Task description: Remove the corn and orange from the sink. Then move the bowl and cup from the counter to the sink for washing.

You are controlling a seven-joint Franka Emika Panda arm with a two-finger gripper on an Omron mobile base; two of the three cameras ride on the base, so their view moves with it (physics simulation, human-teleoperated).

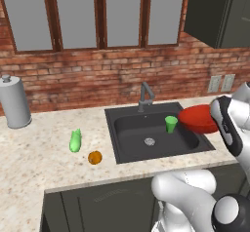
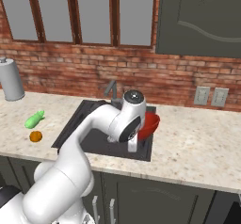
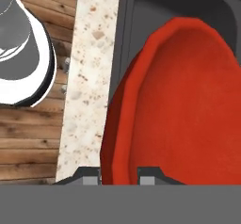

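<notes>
From the left base view, the corn point(image 1: 75, 141) and the orange point(image 1: 94, 157) lie on the counter point(image 1: 39, 153) left of the sink point(image 1: 128, 126); the cup point(image 1: 171, 124) stands inside the basin, and the bowl point(image 1: 197, 119) hangs tilted over its right rim. The right base view puts the bowl point(image 2: 149, 124) behind the arm. In the hand view, the gripper point(image 3: 120, 176) is clamped on the bowl's point(image 3: 188, 105) rim.

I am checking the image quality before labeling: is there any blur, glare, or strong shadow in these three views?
Left base view: even, flat light, no glare; the cup in the sink is slightly soft-edged. Right base view: equally even, only a faint shade under the bowl. Hand view: the bowl is close and sharp, darker along its outer rim beside the fingers.
</notes>
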